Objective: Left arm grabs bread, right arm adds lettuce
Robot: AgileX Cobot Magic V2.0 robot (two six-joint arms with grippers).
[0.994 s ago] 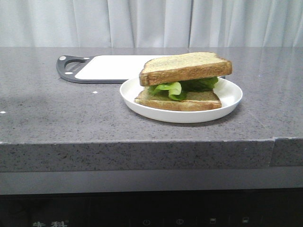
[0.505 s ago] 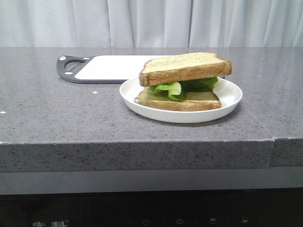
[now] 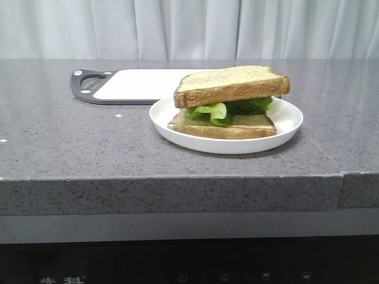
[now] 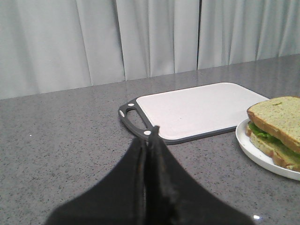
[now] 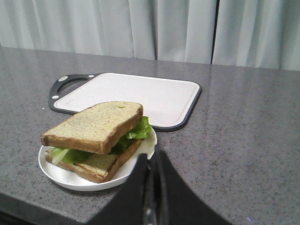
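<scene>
A sandwich sits on a white plate (image 3: pixel 290 127): a bottom toast slice (image 3: pixel 249 125), the green ruffled lettuce (image 3: pixel 214 110) and a top bread slice (image 3: pixel 231 84) leaning up at the right. No hole shows on either slice, so I cannot tell which is which. The plate shows in the left wrist view (image 4: pixel 251 149) and the right wrist view (image 5: pixel 65 177), with the bread (image 5: pixel 96 124) and lettuce (image 5: pixel 138 129) on it. My left gripper (image 4: pixel 149 140) is shut and empty, off to the plate's left. My right gripper (image 5: pixel 152 161) is shut and empty beside the plate's rim. Neither arm shows in the front view.
A white cutting board with a dark rim and handle (image 3: pixel 139 84) lies behind the plate to its left on the grey speckled counter (image 3: pixel 77 142). The counter's front edge drops off near me. White curtains hang behind.
</scene>
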